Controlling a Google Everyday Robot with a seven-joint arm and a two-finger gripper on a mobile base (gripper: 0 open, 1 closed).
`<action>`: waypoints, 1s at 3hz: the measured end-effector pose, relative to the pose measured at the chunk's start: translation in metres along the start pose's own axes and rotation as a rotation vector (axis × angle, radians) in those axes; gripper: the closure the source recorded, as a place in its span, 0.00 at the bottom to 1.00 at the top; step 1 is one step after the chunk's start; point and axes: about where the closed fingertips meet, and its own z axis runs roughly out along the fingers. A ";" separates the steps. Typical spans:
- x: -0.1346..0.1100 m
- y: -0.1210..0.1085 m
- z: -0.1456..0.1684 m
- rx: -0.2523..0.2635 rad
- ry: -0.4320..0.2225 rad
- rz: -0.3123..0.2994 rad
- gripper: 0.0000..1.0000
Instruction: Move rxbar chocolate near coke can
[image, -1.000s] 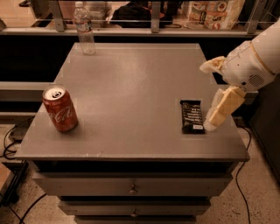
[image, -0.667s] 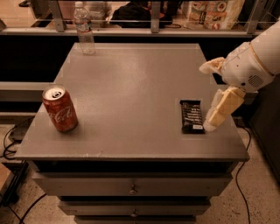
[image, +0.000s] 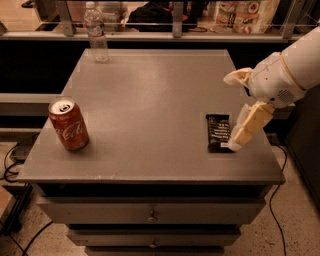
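Note:
The rxbar chocolate (image: 218, 132), a black wrapper with white lettering, lies flat near the right front of the grey table (image: 150, 105). The coke can (image: 68, 124), red with a silver top, stands upright near the table's left front edge, far from the bar. My gripper (image: 230, 112) reaches in from the right on a white arm and is open. Its lower finger (image: 251, 125) slants down with its tip at the bar's right edge. Its upper finger (image: 236, 77) sits above and behind the bar. The gripper holds nothing.
A clear plastic water bottle (image: 96, 33) stands at the table's far left corner. Drawers (image: 150, 216) run under the table's front edge. Cables lie on the floor at the left. A railing with shelves and packages runs behind the table.
Almost nothing differs. The gripper has shifted very slightly to the left, towards the bar. The bar and the can have not moved.

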 end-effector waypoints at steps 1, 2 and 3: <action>0.012 -0.005 0.011 0.014 -0.004 -0.012 0.00; 0.036 -0.013 0.028 0.031 0.025 -0.005 0.00; 0.055 -0.017 0.044 0.024 0.056 0.009 0.00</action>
